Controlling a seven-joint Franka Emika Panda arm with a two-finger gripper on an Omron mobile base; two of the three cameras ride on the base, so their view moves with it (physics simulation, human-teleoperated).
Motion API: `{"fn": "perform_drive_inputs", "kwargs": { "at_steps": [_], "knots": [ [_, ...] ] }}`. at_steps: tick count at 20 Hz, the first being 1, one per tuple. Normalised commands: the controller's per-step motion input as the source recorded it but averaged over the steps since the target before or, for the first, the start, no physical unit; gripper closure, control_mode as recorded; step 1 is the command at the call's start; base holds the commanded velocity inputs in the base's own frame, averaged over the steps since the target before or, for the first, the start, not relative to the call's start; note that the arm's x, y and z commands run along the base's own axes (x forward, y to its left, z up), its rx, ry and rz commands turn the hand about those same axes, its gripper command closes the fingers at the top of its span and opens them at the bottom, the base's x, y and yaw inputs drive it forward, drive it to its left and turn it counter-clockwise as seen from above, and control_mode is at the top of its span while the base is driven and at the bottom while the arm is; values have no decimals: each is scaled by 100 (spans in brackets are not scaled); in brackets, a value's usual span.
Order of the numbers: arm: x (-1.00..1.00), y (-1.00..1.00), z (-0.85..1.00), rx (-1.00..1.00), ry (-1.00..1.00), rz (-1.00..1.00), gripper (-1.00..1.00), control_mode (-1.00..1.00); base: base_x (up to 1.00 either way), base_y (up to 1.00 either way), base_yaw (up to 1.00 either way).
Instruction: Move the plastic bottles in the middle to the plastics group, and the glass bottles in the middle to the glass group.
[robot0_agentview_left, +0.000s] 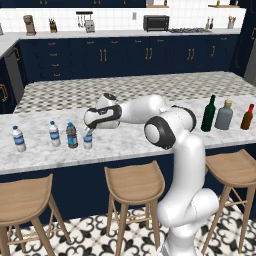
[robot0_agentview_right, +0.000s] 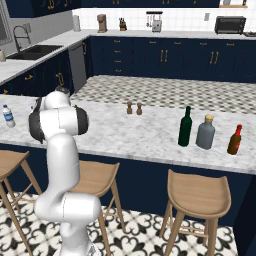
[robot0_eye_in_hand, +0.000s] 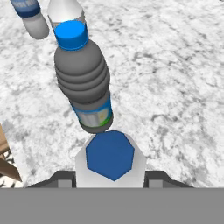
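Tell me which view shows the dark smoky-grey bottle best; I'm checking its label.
The hand view: the dark smoky-grey bottle stands close, cap and label band clear. In the left base view it is small, among the water bottles. In the right base view I can't make it out.

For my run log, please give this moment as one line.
gripper: shut on clear bottle | smoky bottle: standing beside it | green bottle: by the glass group | counter: marble

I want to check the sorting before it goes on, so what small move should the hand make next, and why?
Probably open and lift straight up. The hand is shut on the clear bottle, which looks set down on the counter right beside the dark grey bottle and near the two water bottles, so it seems delivered.
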Motion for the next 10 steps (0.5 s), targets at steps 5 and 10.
{"fn": "perform_drive_inputs", "kwargs": {
  "at_steps": [5, 10],
  "knots": [
    [20, 0, 12, -2, 1, 1, 100, -100, 0, 0, 0],
    [18, 0, 0, 0, 1, 0, 100, -100, 0, 0, 0]
  ]
}}
